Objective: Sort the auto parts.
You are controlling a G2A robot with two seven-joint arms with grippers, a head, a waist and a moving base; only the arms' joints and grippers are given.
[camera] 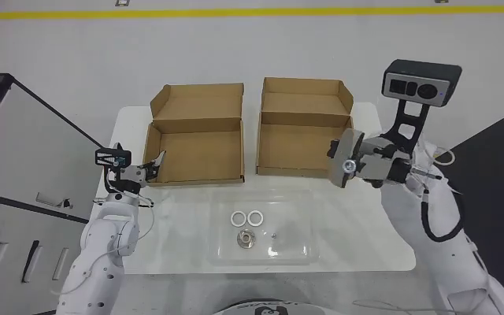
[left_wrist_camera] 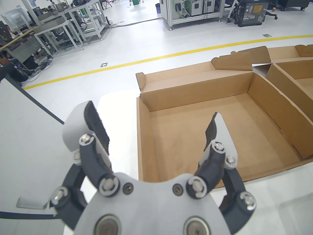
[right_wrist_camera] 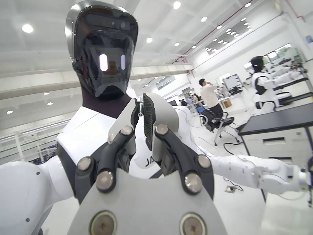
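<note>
In the top view, a clear tray (camera: 303,253) at the table's front holds two white rings (camera: 237,217) (camera: 255,217), a metal round part (camera: 246,239) and a tiny screw (camera: 273,233). My right gripper (right_wrist_camera: 140,105) is raised and tilted upward, shut on a small metal screw (right_wrist_camera: 139,110). From above, the right gripper (camera: 340,163) hangs by the near right corner of the right cardboard box (camera: 295,146). My left gripper (left_wrist_camera: 152,113) stands open with nothing in it, at the left wall of the left cardboard box (left_wrist_camera: 207,128); the top view has the left gripper (camera: 155,166) there too.
Both boxes (camera: 197,150) sit side by side at the back of the white table (camera: 173,244), lids folded back, nothing inside them. A light grey panel (camera: 31,118) stands off the table's left side.
</note>
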